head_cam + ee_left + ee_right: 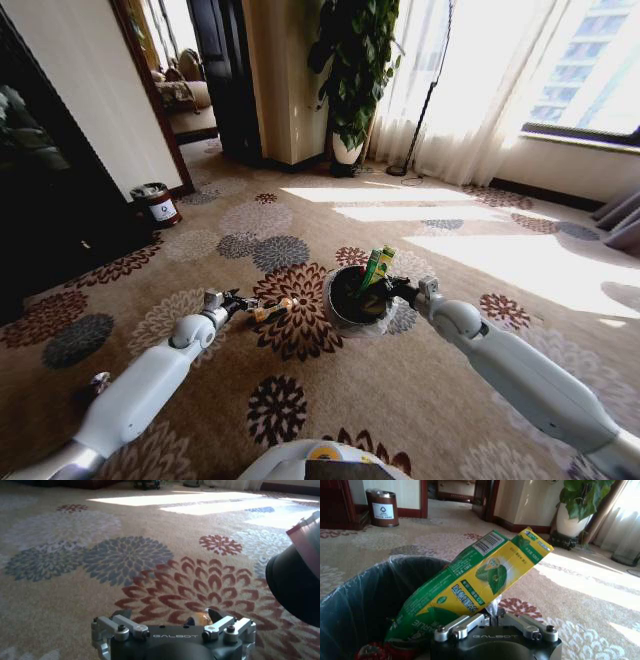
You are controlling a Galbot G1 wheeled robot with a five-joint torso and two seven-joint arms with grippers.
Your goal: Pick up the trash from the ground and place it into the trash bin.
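The right gripper is clamping the bin's rim, mid-frame in the head view; a green-and-yellow box is leaning tilted over the opening, its lower end inside the grey liner. The left gripper, left of the bin, is open above a small orange piece on the carpet, with open floor around it. Carpet is lying clear toward the sunlit window side at right. Upper left, a dark-red bin is standing by the wall (well apart), a potted plant at top centre. Red scrap is showing inside the bin.
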